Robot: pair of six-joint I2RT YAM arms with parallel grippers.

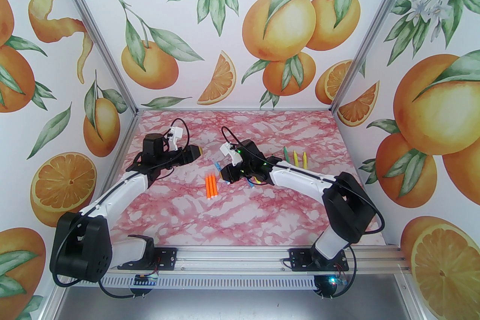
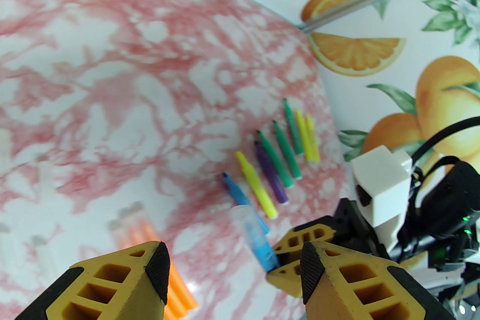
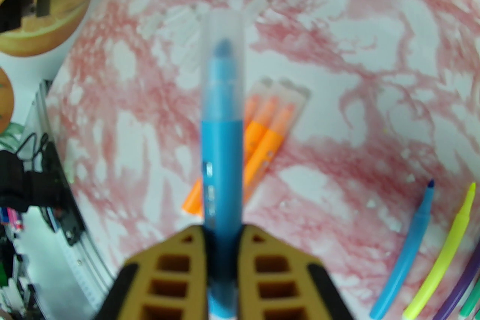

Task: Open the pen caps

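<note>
The right gripper (image 3: 223, 232) is clamping a blue pen (image 3: 221, 146) by its barrel, with its two fingers pressing tight on either side. The pen is pointing away from it toward the left gripper (image 2: 234, 268). The pen's clear cap (image 3: 223, 44) is sitting on the far end of the pen, well out past the right fingertips, with the blue tip showing through it. The left gripper is hanging just beyond that end with its fingers (image 2: 157, 266) standing apart. In the left wrist view the cap is lying in line with the gap between them but short of the pads, touching neither. Under the raised pen, three orange pens (image 1: 211, 185) are lying side by side on the pink marbled table (image 1: 240, 221), each wearing a clear cap at its far end. To the right, a row of bare pens (image 2: 285, 153) in blue, yellow, purple and green is lying with the tips pointing far. The right arm is reaching across the near ends of that row.
</note>
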